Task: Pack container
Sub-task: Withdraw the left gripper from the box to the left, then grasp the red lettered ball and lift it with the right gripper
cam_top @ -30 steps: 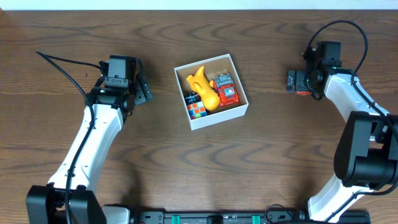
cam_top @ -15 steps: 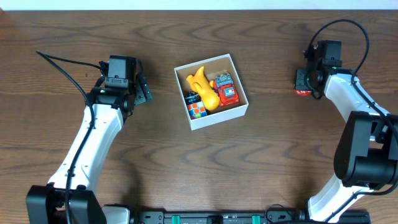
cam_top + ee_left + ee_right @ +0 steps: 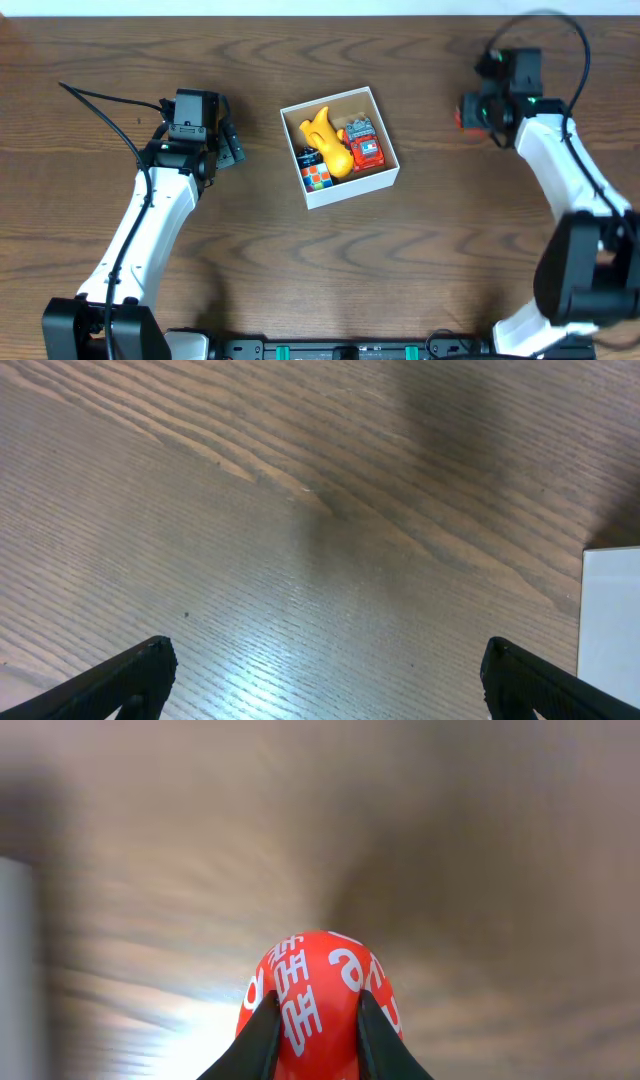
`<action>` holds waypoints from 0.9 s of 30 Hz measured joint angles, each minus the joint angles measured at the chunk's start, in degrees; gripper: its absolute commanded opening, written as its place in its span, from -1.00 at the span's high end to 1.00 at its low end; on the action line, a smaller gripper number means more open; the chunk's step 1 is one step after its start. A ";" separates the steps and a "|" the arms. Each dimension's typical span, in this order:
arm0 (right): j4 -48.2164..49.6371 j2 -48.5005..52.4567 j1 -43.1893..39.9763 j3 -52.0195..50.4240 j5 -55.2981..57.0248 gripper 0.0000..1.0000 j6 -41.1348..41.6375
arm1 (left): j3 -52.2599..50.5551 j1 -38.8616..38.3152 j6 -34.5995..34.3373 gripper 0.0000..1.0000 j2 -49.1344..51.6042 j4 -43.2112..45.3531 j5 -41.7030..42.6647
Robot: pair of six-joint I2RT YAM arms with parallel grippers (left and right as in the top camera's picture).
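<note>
Container [image 3: 355,186]: at mid-bench [image 3: 300,270], between the arms; holds a yellow toy [image 3: 328,140], a red car [image 3: 365,148] and a colour cube [image 3: 317,177].
Left gripper [image 3: 325,665]: spread wide over bare wood, just left of the container.
Right gripper [image 3: 318,1020]: pinching a red object [image 3: 315,965] with white lettering, well right of the container.

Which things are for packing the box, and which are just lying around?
For the job: container; yellow toy, red truck and colour cube inside it; red object held by right end effector.
Just there: black cable, wooden table, open left end effector.
</note>
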 measured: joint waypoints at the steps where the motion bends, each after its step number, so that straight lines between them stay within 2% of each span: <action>1: 0.46 -1.73 1.77 1.16 -0.22 0.97 -0.11 | 0.00 0.00 0.02 -0.96 0.00 -0.02 0.00; 8: 5.64 -9.25 16.04 4.46 -1.66 0.97 -2.34 | 0.00 0.00 0.04 -0.96 0.00 -0.02 0.00; 11: 6.05 -8.15 21.70 4.46 -0.83 0.98 -3.02 | 0.00 0.00 0.07 -0.96 0.00 -0.17 0.00; 17: 6.49 -4.17 27.08 4.44 0.96 0.97 -3.54 | 0.00 0.00 0.17 -0.96 0.00 -0.52 0.00; 18: 6.69 -2.99 27.74 4.44 1.27 0.88 -3.58 | 0.00 0.00 0.20 -0.96 0.00 -0.55 0.00; 19: 6.93 -1.92 28.26 4.44 1.49 0.44 -3.61 | 0.00 0.00 0.20 -0.96 0.00 -0.59 0.00; 20: 7.13 -0.68 28.68 4.44 1.55 0.11 -3.72 | 0.00 0.00 0.20 -0.96 0.00 -0.61 0.00; 21: 7.19 0.24 28.98 4.42 1.70 -0.11 -3.65 | 0.00 0.00 0.20 -0.96 0.00 -0.61 0.00; 23: 7.13 1.40 29.31 4.28 1.92 -0.40 -3.93 | 0.00 0.00 0.20 -0.96 0.00 -0.63 0.00; 27: 8.41 1.81 29.49 4.26 2.27 -0.61 -4.13 | 0.00 0.00 0.20 -0.96 0.00 -0.63 0.00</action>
